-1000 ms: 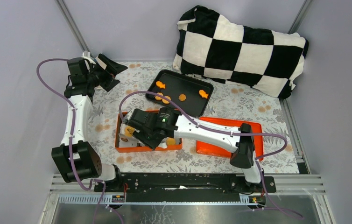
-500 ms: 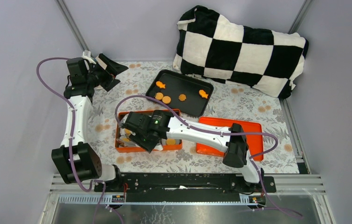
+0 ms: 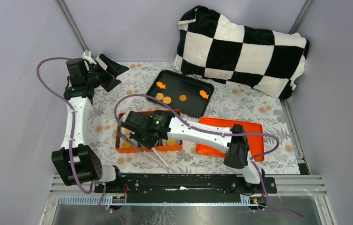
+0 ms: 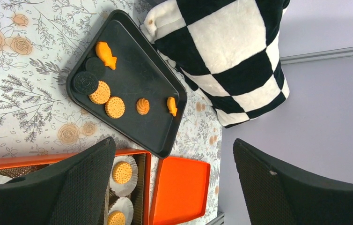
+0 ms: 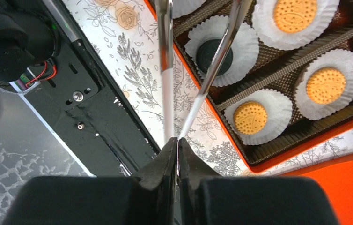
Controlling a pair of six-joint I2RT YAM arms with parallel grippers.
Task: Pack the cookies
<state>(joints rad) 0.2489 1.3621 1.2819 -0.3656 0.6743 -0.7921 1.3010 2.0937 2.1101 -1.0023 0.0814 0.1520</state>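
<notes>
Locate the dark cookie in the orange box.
Right wrist view, upper centre: the dark cookie lies in a paper cup beside the box wall, under the tongs.

- Mirror-bright polished metal: thin silver tweezers [image 5: 166, 84].
- Crimped matt paper: white round fluted cups [image 5: 280, 105].
- Dry, dotted, matt crust: round orange cookies [image 5: 325, 85].
- Smooth dull finish: rectangular black tray [image 4: 137, 70].
- Fluffy plush cloth: black-and-white checked pillow [image 4: 231, 42].

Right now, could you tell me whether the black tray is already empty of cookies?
No, several orange cookies and two dark ones lie on the black tray.
</notes>
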